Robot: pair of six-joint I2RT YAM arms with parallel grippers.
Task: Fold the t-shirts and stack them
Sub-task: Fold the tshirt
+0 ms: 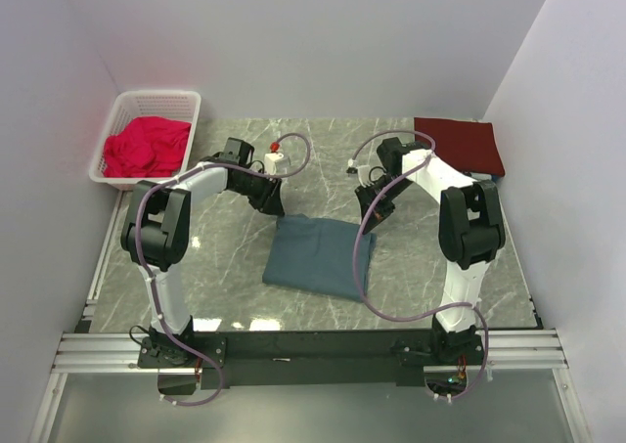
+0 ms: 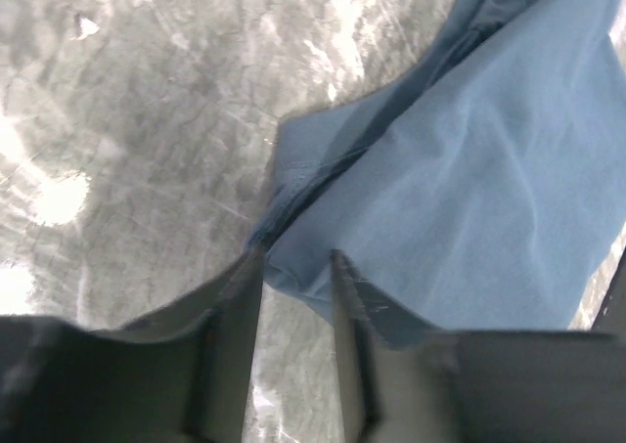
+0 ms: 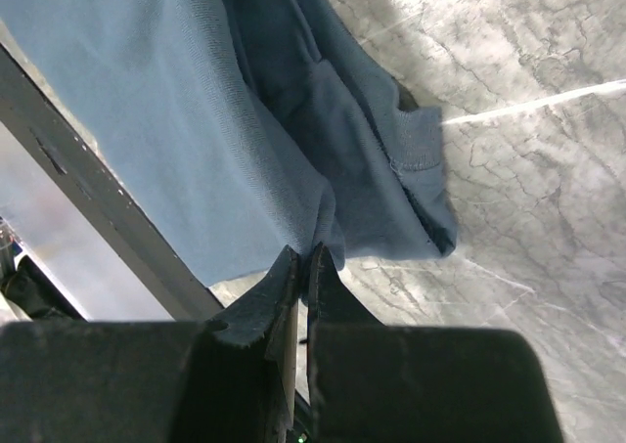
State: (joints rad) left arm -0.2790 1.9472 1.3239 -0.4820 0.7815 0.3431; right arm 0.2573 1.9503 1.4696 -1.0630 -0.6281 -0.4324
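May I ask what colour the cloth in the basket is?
The cloth is pinkish red; top external view shows it best.

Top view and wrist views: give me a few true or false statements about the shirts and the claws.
1. The blue-grey t-shirt lies on the table between the two arms. True.
2. The maroon t-shirt is stacked on it. False: it lies apart, at the far right corner.
3. The left claw is clamped tight. False: its fingers stand apart around the shirt's corner.
4. The right claw is shut on the blue-grey t-shirt's edge. True.
5. The basket holds red cloth. True.
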